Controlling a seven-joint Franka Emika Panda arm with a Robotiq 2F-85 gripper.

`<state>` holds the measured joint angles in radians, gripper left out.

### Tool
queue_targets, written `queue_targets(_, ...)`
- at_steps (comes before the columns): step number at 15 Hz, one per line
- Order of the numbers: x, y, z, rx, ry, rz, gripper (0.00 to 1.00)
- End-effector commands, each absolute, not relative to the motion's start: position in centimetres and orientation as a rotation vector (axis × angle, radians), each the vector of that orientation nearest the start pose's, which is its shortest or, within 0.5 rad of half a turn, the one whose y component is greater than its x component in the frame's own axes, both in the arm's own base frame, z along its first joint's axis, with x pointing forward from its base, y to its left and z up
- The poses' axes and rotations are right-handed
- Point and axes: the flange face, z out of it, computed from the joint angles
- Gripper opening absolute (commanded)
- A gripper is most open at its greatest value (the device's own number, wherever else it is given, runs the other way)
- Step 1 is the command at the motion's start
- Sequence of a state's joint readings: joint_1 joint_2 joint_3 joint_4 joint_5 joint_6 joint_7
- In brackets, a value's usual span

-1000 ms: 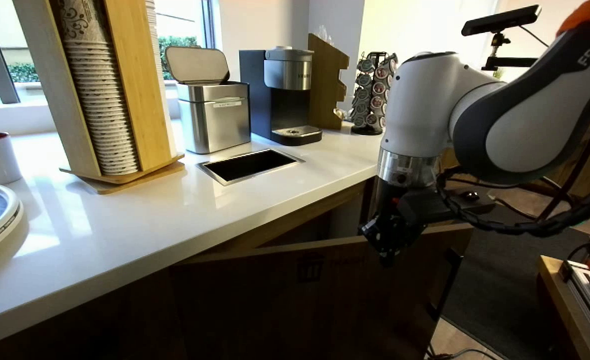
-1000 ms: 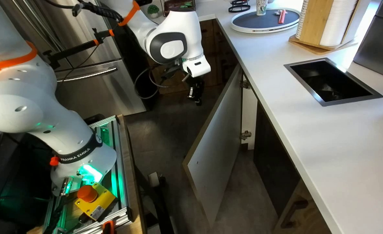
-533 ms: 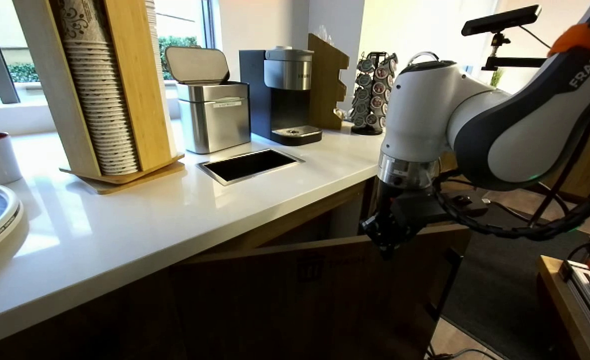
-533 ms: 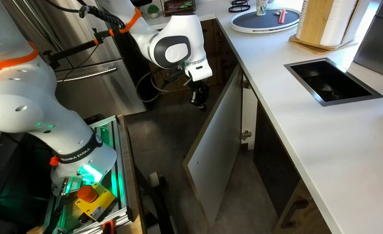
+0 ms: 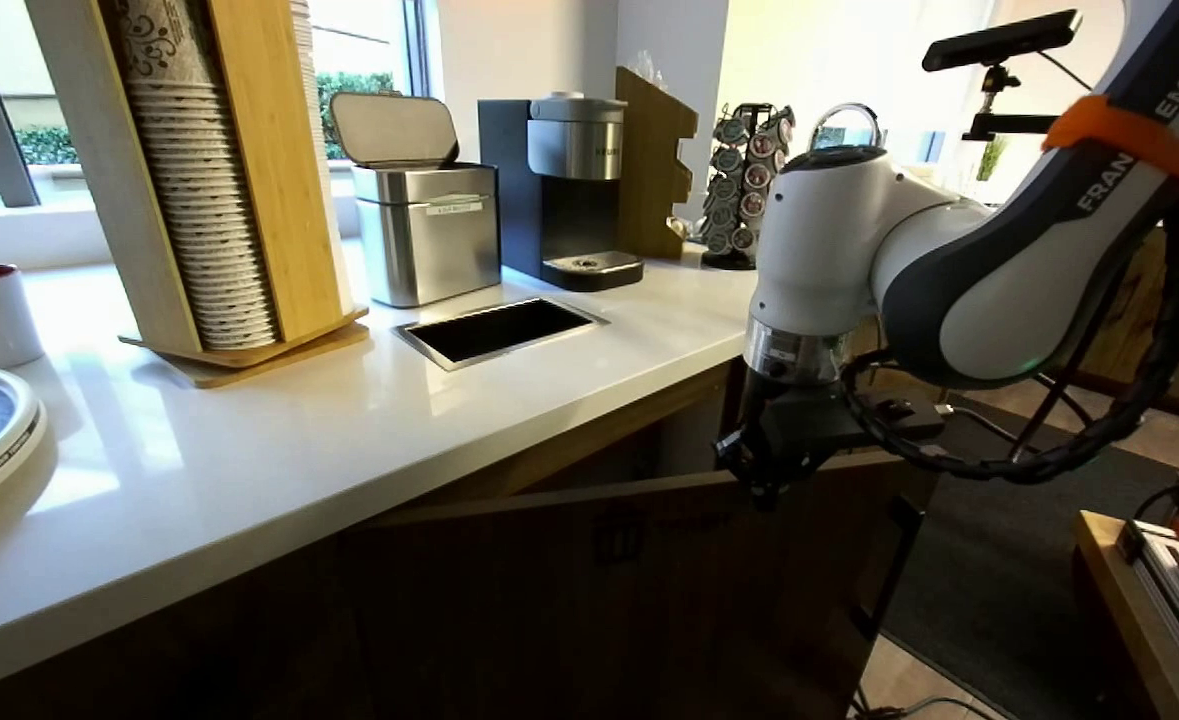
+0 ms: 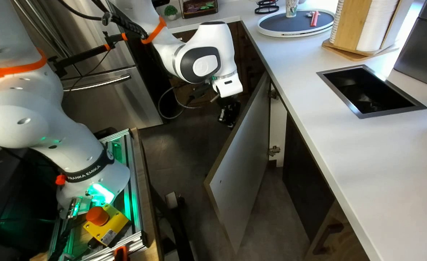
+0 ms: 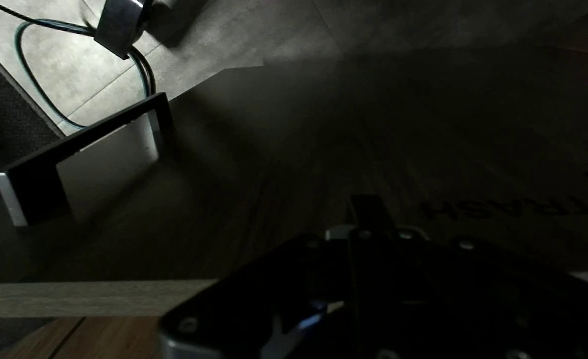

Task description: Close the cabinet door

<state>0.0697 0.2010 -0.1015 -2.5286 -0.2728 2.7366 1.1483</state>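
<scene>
The cabinet door [image 5: 589,610] stands open, swung out from under the counter. Its dark wood front carries a trash mark and a dark bar handle [image 5: 897,570]. In an exterior view the door's pale inner face [image 6: 242,163] and its hinges show. My gripper [image 5: 764,492] is at the door's front side, near its top edge; it also shows in an exterior view [image 6: 230,124]. I cannot tell whether it touches the door. In the wrist view the gripper [image 7: 368,209] has its fingers together and empty, in front of the dark door face [image 7: 274,149]; the handle [image 7: 84,137] is at the left.
The white counter [image 5: 279,480] with a square-cut opening [image 5: 499,332] stands above the door. A cup holder [image 5: 309,200], steel bin [image 5: 434,240] and coffee maker [image 5: 579,190] stand on it. A cable [image 7: 34,80] lies on the floor.
My gripper has moved closer to the door's front, going right and down in an exterior view. The door has not visibly moved.
</scene>
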Motion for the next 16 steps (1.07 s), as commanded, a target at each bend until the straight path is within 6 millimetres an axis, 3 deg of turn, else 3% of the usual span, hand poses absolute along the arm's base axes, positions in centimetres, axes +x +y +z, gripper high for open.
queue_targets(1,47.1,-0.8,18.2,-2.887,1.485,-0.196,0.0)
queue_targets(5,48.2,-1.9,18.0,-2.884,1.493,-0.36,0.0)
queue_targets(9,49.4,-3.0,17.2,-2.961,1.38,-0.554,0.0)
queue_targets(16,51.9,-6.1,16.1,-3.046,1.301,-0.852,0.0)
